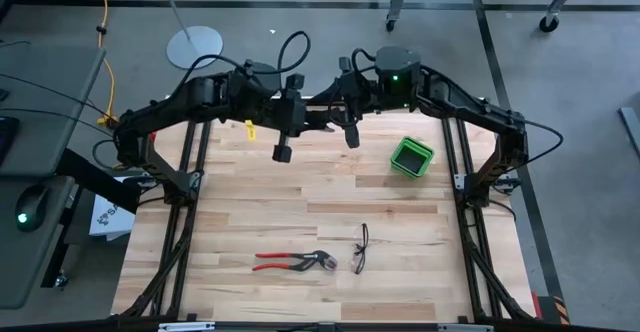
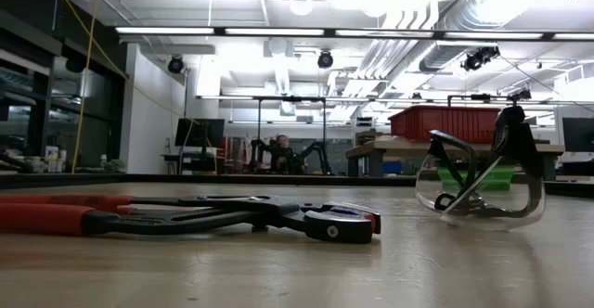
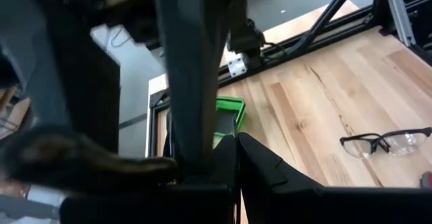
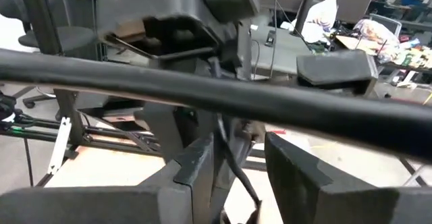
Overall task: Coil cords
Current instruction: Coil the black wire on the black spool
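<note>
**A:** Nearest us, low on the table, lie the red-handled pliers (image 2: 186,217), with the safety glasses (image 2: 478,183) beyond them. Neither is the job. Where's the cord?

**B:** Up in the air at the far edge. A thin black cord (image 4: 231,155) hangs in the gap between the right gripper's (image 1: 352,137) fingers. They stand apart, much wider than the cord, so I judge it isn't pinched there.

**A:** And the left gripper (image 1: 283,151)?

**B:** Closed tight, just beside the right one. I can't tell whether it is clamping the cord's end.

**A:** So which step?

**B:** Early, I'd say. The cord is lifted between the two grippers, and a loop hangs around the right one. Next, the right should close on the strand, then one arm should sweep round to lay a turn.

**A:** Room for that?

**B:** Plenty of bare wood in the middle. The green bin (image 1: 411,157) sits near the right arm, and the table's far edge is directly below both grippers, so coil toward the centre.
</note>
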You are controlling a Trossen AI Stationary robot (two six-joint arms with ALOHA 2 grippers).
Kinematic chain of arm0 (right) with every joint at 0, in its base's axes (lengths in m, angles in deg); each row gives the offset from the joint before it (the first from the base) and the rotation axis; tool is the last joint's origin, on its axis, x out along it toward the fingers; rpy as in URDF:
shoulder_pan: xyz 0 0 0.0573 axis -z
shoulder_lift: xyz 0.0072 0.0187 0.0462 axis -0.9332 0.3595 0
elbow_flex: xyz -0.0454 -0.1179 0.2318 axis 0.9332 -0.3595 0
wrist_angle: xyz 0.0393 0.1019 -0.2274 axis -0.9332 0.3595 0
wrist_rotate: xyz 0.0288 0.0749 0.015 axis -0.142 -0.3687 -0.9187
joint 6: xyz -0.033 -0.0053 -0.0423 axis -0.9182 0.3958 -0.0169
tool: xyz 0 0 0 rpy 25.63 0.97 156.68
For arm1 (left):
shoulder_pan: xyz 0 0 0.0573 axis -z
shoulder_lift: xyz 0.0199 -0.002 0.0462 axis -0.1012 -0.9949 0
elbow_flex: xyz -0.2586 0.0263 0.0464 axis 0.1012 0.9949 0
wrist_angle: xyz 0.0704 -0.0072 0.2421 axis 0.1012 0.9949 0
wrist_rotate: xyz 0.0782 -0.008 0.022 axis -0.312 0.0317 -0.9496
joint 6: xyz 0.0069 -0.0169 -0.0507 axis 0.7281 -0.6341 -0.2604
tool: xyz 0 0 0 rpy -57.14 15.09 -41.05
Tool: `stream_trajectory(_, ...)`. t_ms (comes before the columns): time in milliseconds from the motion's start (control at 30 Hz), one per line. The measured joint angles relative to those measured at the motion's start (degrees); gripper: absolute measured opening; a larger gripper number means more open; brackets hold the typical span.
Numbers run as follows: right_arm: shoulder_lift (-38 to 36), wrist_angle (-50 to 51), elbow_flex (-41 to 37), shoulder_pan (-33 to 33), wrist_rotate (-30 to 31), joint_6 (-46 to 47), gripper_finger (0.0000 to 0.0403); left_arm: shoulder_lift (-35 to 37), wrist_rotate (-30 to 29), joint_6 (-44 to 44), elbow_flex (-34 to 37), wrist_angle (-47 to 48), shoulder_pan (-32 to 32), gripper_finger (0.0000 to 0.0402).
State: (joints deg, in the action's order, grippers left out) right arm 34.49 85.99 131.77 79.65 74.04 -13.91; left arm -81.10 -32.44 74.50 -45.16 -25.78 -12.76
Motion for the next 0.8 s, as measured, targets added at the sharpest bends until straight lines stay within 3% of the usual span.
stream_trajectory(367, 0.1, 1.8, 0.0, 0.0, -1.9, 0.0, 0.0116, -0.4, -0.6, 0.5, 0.0, -1.6, 0.4, 0.0)
stream_trajectory(567, 0.1, 1.2, 0.0, -0.5, -1.9, -0.9, 0.0018, -0.3, -0.6, 0.4, 0.0, -2.0, 0.4, 0.0)
stream_trajectory(800, -1.1, 0.7, -0.1, -1.1, 2.3, -1.5, 0.0002, -0.1, -2.0, -2.5, 0.0, 2.7, 0.4, 0.0)
